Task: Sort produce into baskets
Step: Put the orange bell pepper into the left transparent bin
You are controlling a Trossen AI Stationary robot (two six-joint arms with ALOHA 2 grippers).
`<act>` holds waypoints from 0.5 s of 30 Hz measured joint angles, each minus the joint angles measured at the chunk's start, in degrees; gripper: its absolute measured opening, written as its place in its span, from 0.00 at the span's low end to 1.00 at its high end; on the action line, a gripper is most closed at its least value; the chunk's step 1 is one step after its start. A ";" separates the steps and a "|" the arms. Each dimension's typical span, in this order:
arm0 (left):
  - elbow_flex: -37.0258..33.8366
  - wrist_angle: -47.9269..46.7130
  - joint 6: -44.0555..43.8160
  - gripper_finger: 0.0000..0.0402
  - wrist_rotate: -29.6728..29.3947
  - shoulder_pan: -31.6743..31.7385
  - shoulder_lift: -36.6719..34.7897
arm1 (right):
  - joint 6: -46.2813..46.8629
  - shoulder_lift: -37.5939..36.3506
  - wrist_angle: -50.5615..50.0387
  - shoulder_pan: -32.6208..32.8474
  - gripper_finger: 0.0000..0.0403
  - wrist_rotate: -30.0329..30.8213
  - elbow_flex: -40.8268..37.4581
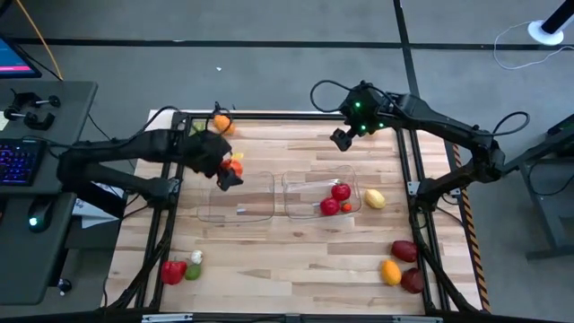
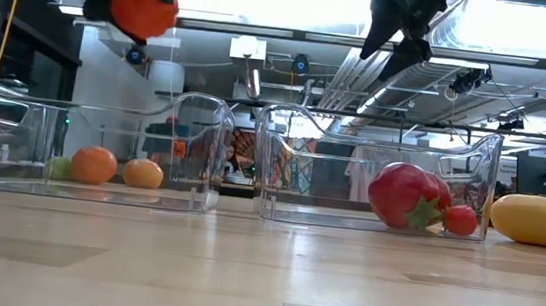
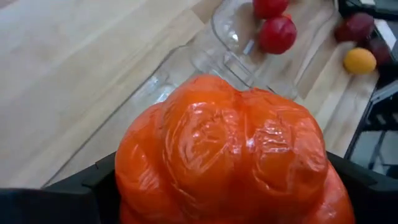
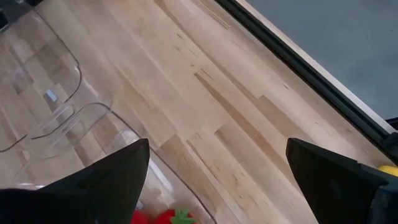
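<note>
- The left hand (image 2: 132, 4) hangs above the left basket (image 1: 235, 199), clamped on an orange bell pepper (image 3: 227, 155).
- That basket sits empty on the tabletop (image 1: 296, 260).
- The right hand (image 1: 342, 138) hovers behind the right basket (image 1: 321, 194), fingers spread wide, gripping nothing.
- The right basket holds three red pieces (image 1: 335, 199).
- A yellow piece (image 1: 375, 199) lies just beside that basket.
- More produce sits at the tabletop's corners.

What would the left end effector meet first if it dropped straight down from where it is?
Probably the left basket: the left end effector, holding the orange pepper, hangs above its far-left edge, though depth is unclear.
</note>
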 joint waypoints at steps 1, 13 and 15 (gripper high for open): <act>0.00 0.13 0.58 0.84 -1.26 -1.32 -0.11 | -0.18 -0.01 0.00 0.22 0.92 0.00 -0.01; 0.02 -0.24 7.52 0.97 7.06 -2.66 10.00 | -6.64 0.00 -1.96 0.79 0.92 -6.91 -0.02; 0.02 -1.08 9.75 0.98 9.13 -2.57 12.68 | -7.70 0.00 -2.64 0.79 0.92 -8.69 -0.02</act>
